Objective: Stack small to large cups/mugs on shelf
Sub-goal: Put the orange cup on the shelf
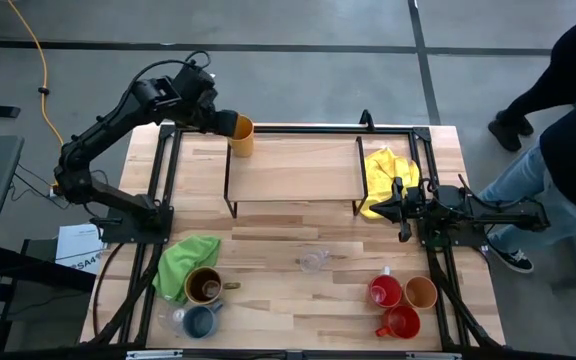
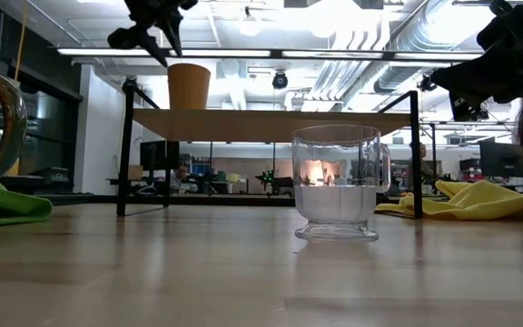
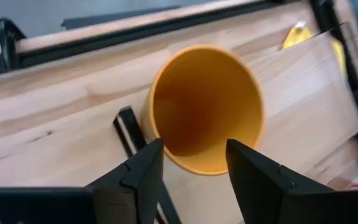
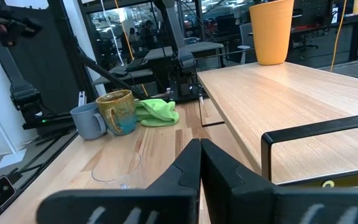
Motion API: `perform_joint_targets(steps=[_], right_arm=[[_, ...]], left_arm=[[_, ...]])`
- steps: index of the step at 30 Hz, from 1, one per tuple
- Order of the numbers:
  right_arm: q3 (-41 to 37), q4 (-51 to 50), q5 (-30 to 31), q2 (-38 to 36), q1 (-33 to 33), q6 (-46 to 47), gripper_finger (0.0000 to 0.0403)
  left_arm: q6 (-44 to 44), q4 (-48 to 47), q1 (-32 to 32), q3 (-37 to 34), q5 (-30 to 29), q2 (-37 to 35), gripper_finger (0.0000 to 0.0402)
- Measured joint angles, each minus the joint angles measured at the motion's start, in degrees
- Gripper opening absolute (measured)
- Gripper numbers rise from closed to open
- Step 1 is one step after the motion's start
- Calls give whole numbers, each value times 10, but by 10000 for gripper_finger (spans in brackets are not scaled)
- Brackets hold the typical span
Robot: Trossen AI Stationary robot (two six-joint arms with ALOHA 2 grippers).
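Yellow-orange cup (image 1: 241, 135) stands upright on the far-left corner of the shelf (image 1: 293, 170). The left gripper (image 3: 191, 163) is directly above it with its jaws spread apart, the gap between them narrower than the rim, nothing gripped; in the low view the cup's base sits flat on the board while the gripper hangs above its mouth. Judgement: placing step, cup set down and released.

To finish well: lift straight up off the rim before any sideways travel, so neither finger catches the lip and tips the cup off the near edge. The cup sits close to the corner leg, so any nudge should go toward the middle of the board.

Right gripper (image 4: 199, 167) is clenched on nothing, parked at the far end of the shelf from the left tool, just beside the yellow cloth (image 1: 386, 178).

Count, working away from the left gripper (high view):
- shelf: 1, holding 1 cup
- green cloth (image 1: 188, 263): 1
- brown mug (image 1: 204, 286): 1
- blue-grey mug (image 1: 200, 320): 1
- clear glass (image 1: 313, 262) mid-table: 1; a second clear one seems to lie by the blue-grey mug, not certain
- red mugs (image 1: 385, 291): 2
- tan cup (image 1: 421, 292): 1

Seven vessels not yet on the shelf, by this count.
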Motion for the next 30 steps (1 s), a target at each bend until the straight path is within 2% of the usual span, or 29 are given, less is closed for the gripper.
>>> perform_joint_targets(steps=[9,14,17,23,30], right_arm=[[0,0,0,0,0,0,0],[0,0,0,0,0,0,0],[0,0,0,0,0,0,0],[0,0,0,0,0,0,0],[0,0,0,0,0,0,0]], left_arm=[[7,115,-2,0,37,-62,163],[20,219,-56,0,34,-106,163],[52,276,-117,0,11,-130,163],[118,381,-294,-21,-62,-139,163],[173,569,-454,-130,-88,-137,163]])
